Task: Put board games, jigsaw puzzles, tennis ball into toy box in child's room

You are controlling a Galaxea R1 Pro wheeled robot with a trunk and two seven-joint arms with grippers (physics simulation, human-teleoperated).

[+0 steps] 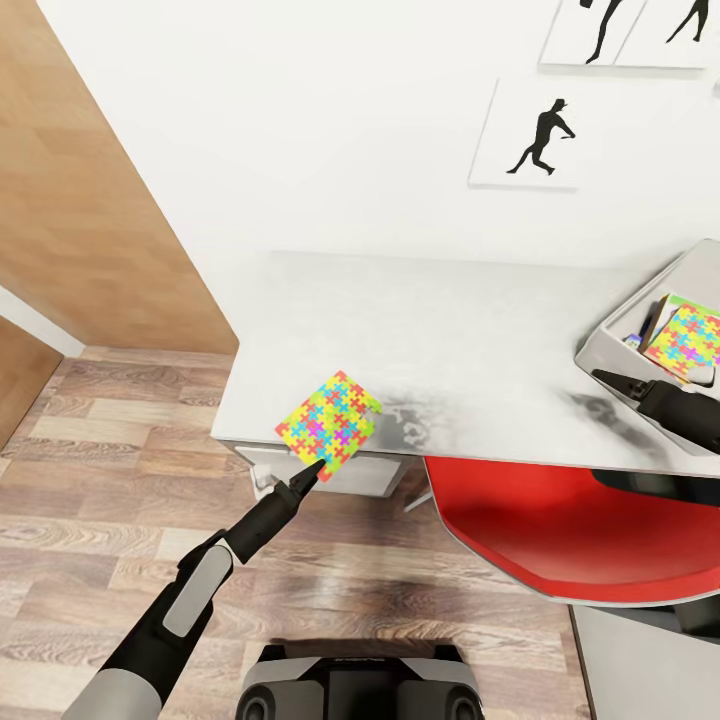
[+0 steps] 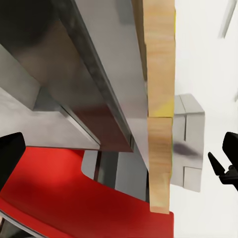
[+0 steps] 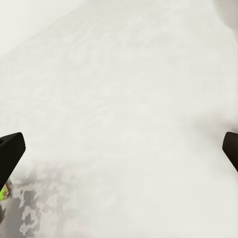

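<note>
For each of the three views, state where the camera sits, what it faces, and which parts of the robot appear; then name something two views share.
Head view: high on the robot, facing down at the table, jigsaw puzzle and toy box; both arms and base show.
Left wrist view: on the left arm, facing the table's underside and the red chair; fingertips show.
Right wrist view: on the right arm, facing the tabletop; fingertips show.
Shared: head and left wrist views show the chair.

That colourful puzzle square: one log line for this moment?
left gripper: at colourful jigsaw puzzle square, table front edge | second puzzle: in grey toy box

One jigsaw puzzle (image 1: pixel 331 421) overhangs the table (image 1: pixel 470 340) edge (another (image 1: pixel 686 341) lies in the toy box (image 1: pixel 612 335))
</note>
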